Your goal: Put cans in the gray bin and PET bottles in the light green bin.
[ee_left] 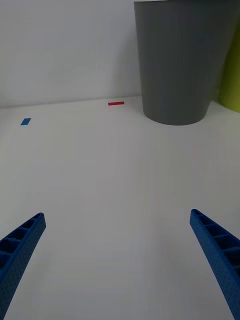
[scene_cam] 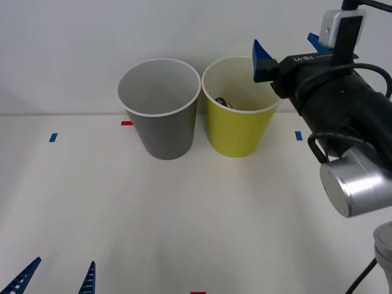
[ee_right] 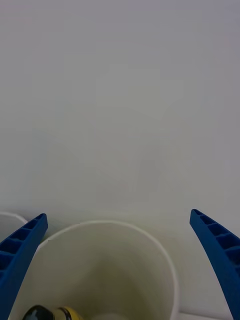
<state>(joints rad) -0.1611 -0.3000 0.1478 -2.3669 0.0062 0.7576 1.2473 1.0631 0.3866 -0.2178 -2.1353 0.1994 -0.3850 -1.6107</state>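
Note:
The gray bin (scene_cam: 165,131) and the light green bin (scene_cam: 236,131) stand side by side at the back of the table. A small yellow PET bottle with a black cap (scene_cam: 220,101) lies inside the light green bin (ee_right: 110,265), its cap end (ee_right: 47,314) visible from above. My right gripper (scene_cam: 285,52) hovers open just above the green bin's far-right rim, holding nothing. My left gripper (scene_cam: 64,269) rests open low at the table's near left, facing the gray bin (ee_left: 180,60). Cans are out of view.
Small blue tape marks (scene_cam: 53,137) and red tape marks (scene_cam: 127,123) lie on the white table (scene_cam: 184,214). A white wall rises right behind the bins. The right arm's bulky body (scene_cam: 349,122) hangs over the table's right side.

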